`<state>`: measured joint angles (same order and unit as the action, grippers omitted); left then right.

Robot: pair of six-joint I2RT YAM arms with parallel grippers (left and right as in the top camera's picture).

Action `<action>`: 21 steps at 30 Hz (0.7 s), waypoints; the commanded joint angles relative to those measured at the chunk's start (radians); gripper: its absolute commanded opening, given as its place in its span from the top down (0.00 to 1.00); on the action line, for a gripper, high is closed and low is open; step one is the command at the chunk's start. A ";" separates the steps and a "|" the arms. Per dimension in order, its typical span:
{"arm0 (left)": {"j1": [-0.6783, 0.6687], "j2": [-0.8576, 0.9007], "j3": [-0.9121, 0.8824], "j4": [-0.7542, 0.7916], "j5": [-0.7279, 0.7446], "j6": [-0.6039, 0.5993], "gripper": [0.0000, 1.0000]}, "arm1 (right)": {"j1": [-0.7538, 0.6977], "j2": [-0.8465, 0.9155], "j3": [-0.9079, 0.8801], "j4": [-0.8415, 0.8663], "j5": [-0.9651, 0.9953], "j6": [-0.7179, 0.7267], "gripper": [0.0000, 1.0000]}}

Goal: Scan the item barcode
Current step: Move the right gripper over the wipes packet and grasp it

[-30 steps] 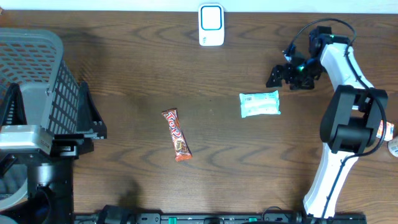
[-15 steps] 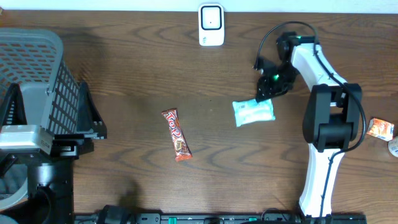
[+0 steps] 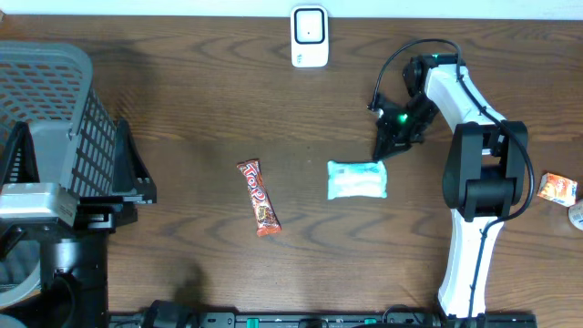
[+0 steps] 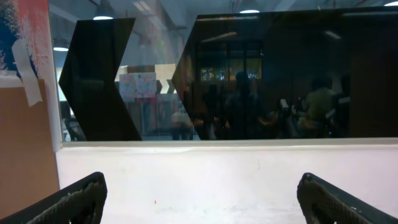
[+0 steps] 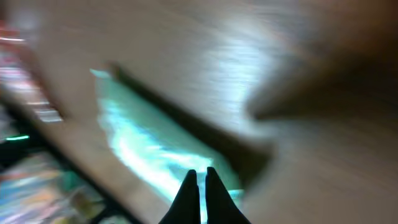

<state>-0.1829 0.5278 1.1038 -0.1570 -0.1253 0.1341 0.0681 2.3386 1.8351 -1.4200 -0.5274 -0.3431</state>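
One right arm point(image 3: 458, 96) angled down, pincer point(image 3: 380, 151) closed beside mint packet point(image 3: 357, 179)

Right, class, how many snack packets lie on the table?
3: a red candy bar at centre, a pale green packet beside it, a small orange packet at the right edge. Others may lie out of frame.

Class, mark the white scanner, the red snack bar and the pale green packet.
white scanner point(image 3: 310, 36), overhead view, its face.
red snack bar point(image 3: 258, 198), overhead view, wrapper middle.
pale green packet point(image 3: 357, 179), overhead view, its centre.
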 commanded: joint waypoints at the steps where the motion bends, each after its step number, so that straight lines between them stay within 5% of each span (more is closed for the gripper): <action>1: 0.005 -0.007 -0.001 0.002 0.008 0.003 0.02 | -0.001 -0.053 -0.003 -0.043 -0.368 0.059 0.99; 5: 0.005 -0.007 -0.001 0.002 0.009 0.003 0.02 | -0.001 -0.059 -0.003 -0.069 -0.376 0.058 0.98; 9: 0.005 -0.007 -0.001 0.002 0.008 0.003 0.02 | 0.001 -0.063 -0.003 -0.143 -0.268 0.040 0.88; 15: 0.005 -0.007 -0.001 0.001 0.009 0.003 0.02 | 0.061 -0.090 -0.004 -0.225 -0.192 0.010 0.98; 21: 0.005 -0.007 -0.001 0.002 0.005 0.003 0.02 | 0.231 -0.091 -0.015 -0.183 0.133 0.256 0.98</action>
<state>-0.1829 0.5278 1.1038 -0.1574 -0.1253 0.1341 0.2104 2.2738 1.8339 -1.6192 -0.5934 -0.2382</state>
